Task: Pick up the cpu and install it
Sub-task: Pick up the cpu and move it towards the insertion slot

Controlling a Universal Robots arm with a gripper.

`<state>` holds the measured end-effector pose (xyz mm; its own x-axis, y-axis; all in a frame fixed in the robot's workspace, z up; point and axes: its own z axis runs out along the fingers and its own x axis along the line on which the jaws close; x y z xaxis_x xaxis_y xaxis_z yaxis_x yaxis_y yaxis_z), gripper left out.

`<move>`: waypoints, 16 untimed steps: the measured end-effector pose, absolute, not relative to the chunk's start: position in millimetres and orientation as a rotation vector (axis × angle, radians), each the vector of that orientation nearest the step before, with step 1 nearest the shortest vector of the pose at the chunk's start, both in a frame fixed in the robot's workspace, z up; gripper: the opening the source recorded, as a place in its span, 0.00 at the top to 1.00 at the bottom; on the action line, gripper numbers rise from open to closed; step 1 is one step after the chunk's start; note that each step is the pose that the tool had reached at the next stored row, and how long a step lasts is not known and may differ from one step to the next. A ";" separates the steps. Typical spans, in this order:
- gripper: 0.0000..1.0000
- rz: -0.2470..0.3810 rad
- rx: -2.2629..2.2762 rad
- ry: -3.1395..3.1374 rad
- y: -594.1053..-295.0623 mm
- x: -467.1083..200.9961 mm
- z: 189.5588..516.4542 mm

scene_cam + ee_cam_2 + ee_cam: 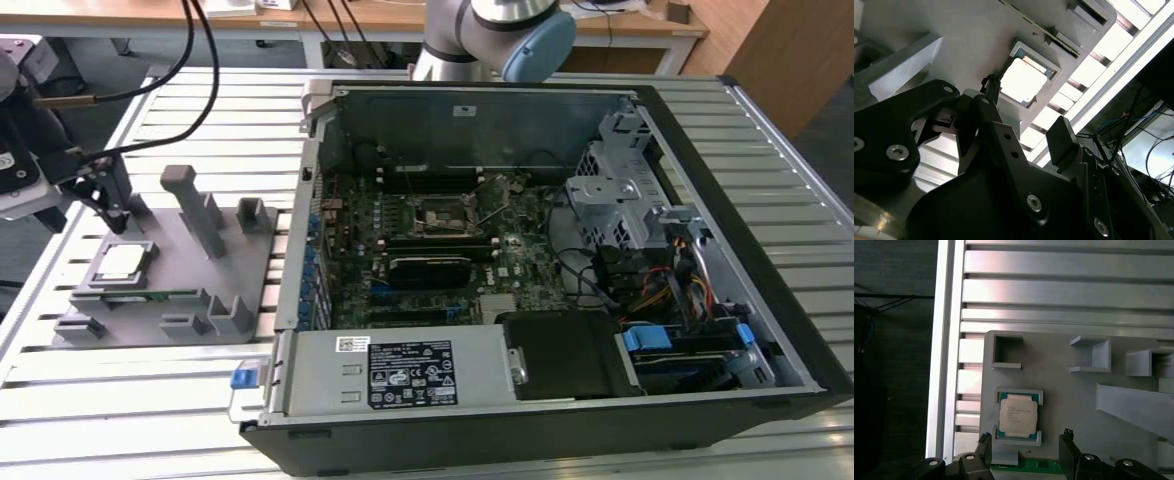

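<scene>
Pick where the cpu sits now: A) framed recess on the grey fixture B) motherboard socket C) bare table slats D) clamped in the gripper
A: the cpu lies flat in the framed recess of the grey fixture, and the gripper is open with nothing between its fingers.

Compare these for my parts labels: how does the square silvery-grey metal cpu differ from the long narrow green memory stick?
The cpu is square and silvery; the memory stick is a long green strip. The cpu lies flat in a framed recess; the memory stick sits beside that recess. Both rest on the grey holder, neither in the open gripper.
</scene>
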<state>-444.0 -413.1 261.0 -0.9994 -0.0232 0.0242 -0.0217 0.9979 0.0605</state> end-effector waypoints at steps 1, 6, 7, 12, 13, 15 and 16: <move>0.36 -0.094 0.035 -3.115 -413.1 -445.0 260.3; 0.34 -0.090 0.035 -3.116 -413.1 -446.4 255.9; 0.29 -0.089 0.035 -3.116 -413.1 -446.4 255.0; 0.22 -0.087 0.035 -3.115 -413.1 -446.5 246.9; 0.22 -0.087 0.035 -3.116 -413.1 -446.5 245.1; 0.22 -0.085 0.034 -3.116 -412.8 -446.5 241.5; 0.22 -0.083 0.031 -3.116 -412.4 -446.6 239.7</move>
